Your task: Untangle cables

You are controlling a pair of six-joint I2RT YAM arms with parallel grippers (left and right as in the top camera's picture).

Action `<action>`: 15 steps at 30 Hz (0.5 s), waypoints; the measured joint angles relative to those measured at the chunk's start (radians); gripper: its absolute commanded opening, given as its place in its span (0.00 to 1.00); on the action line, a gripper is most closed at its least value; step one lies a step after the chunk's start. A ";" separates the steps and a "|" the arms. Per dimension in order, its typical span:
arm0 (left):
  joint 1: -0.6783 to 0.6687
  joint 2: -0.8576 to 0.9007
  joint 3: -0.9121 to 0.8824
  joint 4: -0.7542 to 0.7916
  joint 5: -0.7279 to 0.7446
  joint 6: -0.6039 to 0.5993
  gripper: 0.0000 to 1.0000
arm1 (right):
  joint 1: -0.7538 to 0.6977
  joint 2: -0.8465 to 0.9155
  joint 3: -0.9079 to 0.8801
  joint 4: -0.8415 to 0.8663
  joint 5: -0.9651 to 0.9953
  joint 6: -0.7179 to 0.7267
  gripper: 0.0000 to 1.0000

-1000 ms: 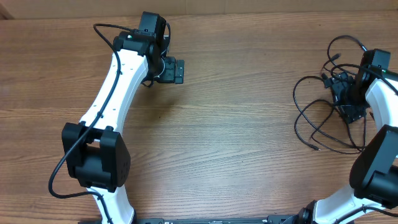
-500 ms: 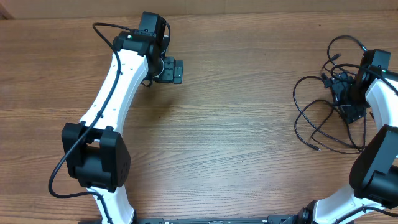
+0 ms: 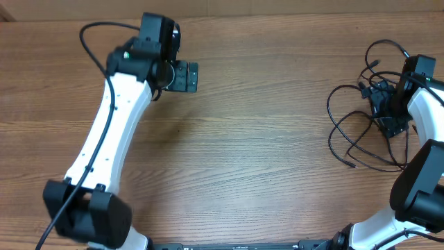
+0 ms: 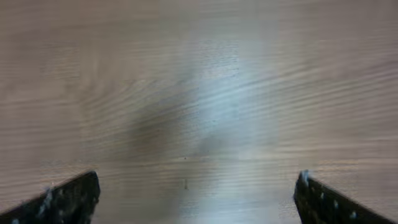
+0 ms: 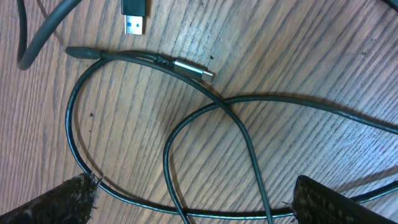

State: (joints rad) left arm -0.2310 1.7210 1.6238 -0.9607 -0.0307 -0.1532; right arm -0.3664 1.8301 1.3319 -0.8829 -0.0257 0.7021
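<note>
Left gripper (image 3: 182, 76) is seen over the far-left part of the wooden table (image 3: 263, 139), jaws spread wide and empty, with only blurred wood grain framed between them in the left wrist view. The cables (image 3: 350, 135) are found at the right edge of the table as loose, overlapping black loops, well apart from the left gripper. Right gripper (image 3: 388, 114) is positioned over that tangle, jaws spread wide and nothing pinched; in the right wrist view, crossed loops, a metal-tipped plug (image 5: 194, 70) and a USB plug (image 5: 134, 17) are seen lying on the wood.
</note>
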 measured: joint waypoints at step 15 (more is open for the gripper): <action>0.000 -0.388 -0.974 1.220 0.158 0.255 0.99 | 0.000 0.000 0.000 0.000 0.000 0.000 1.00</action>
State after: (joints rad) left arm -0.2306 1.3334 0.6495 0.2588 0.1272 0.1020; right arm -0.3664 1.8301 1.3319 -0.8833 -0.0257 0.7021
